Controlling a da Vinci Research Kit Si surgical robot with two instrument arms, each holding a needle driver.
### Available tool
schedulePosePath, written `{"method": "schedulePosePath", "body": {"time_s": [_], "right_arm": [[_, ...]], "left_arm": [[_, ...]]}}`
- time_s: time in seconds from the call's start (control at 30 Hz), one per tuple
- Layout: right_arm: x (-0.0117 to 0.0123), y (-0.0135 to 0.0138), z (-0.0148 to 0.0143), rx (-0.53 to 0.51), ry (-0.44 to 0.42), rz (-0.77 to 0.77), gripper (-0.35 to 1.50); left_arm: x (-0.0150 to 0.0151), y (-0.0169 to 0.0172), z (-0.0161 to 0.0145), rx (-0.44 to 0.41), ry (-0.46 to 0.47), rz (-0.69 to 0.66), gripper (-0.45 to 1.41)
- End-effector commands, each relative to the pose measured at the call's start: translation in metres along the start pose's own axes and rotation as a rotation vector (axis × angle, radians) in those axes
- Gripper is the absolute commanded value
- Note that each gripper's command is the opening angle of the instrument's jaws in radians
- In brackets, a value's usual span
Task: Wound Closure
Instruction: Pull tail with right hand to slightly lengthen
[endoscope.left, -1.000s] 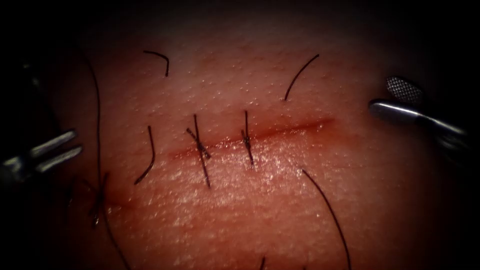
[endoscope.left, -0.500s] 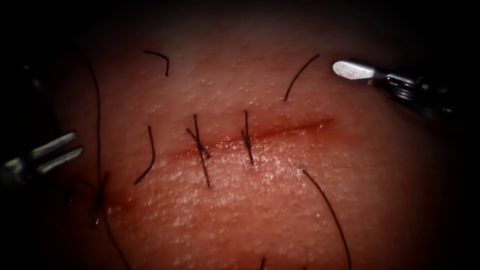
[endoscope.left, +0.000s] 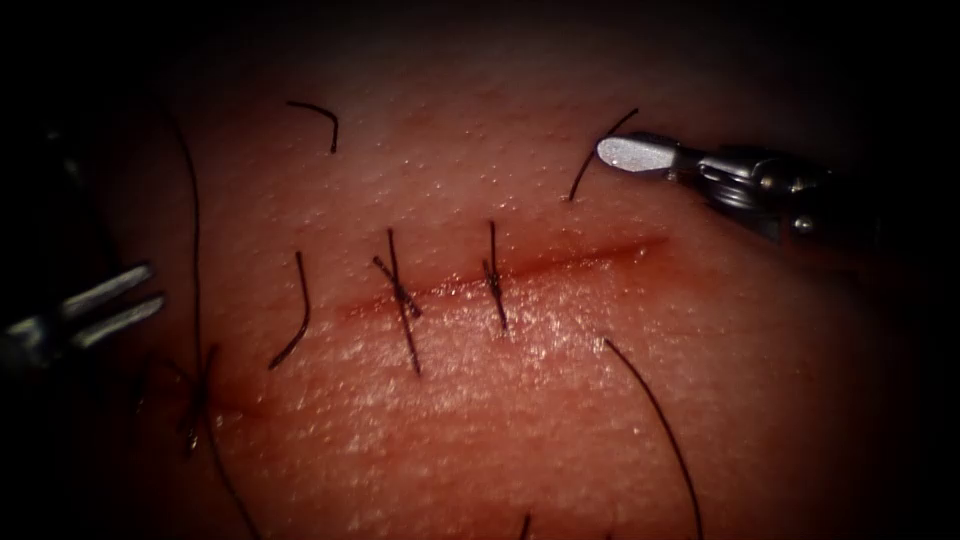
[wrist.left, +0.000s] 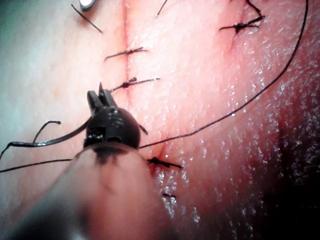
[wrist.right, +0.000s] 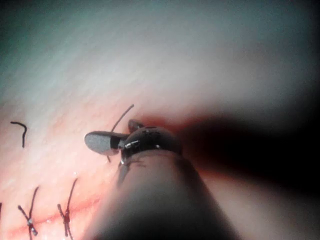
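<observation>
Two dark knotted stitches (endoscope.left: 400, 295) already cross the reddish cut (endoscope.left: 520, 268) in the pale pork tissue (endoscope.left: 560, 400), its right end unstitched, while the steel needle drivers, left (endoscope.left: 112, 303) parted and right (endoscope.left: 640, 155) hard to judge, hold the curved needle in the left and nothing in the right.

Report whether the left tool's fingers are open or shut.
Open. In the endoscope view the left tool shows its two fingers spread apart with a dark gap between them, holding the curved needle.

Tissue (endoscope.left: 560, 420) cut (endoscope.left: 560, 262) horizontal, 2 stitches (endoscope.left: 400, 295) crossing it
</observation>
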Motion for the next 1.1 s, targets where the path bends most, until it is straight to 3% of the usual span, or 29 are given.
{"method": "schedulePosePath", "body": {"time_s": [0.03,0.3,0.4,0.47,0.5,0.53,0.57,0.8,1.1], "right_arm": [[0.0004,-0.0001,0.0017,-0.004,-0.001,-0.003,1.47],[0.0008,0.0,0.0024,0.018,0.021,-0.034,1.47],[0.0011,-0.0006,0.0022,0.05,0.035,-0.049,1.36],[0.0013,-0.0012,0.002,0.057,0.047,-0.09,1.16],[0.0014,-0.0014,0.0019,0.046,0.057,-0.128,0.88],[0.0015,-0.0018,0.0018,0.012,0.081,-0.229,0.0],[0.0017,-0.002,0.0017,-0.015,0.089,-0.284,-0.35],[0.0018,-0.003,0.0008,-0.042,0.097,-0.514,-0.35],[0.0016,-0.0062,-0.0013,-0.028,0.182,-0.746,-0.35]], "left_arm": [[-0.0001,0.0,0.0007,0.001,0.002,0.001,-0.45],[0.0001,0.0,0.0006,0.001,0.0,0.001,-0.45],[0.0,0.0001,0.0007,0.001,0.003,0.001,-0.45],[0.0,0.0001,0.0008,-0.001,0.001,0.002,-0.45],[0.0,0.0001,0.0009,-0.001,0.001,0.002,-0.45],[0.0,0.0001,0.0009,0.0,0.001,0.002,-0.45],[0.0,0.0001,0.0009,0.0,0.001,0.002,-0.45],[0.0001,0.0002,0.001,0.001,0.0,0.002,-0.45],[-0.0001,0.0007,0.0023,-0.017,-0.004,0.002,-0.45]]}}
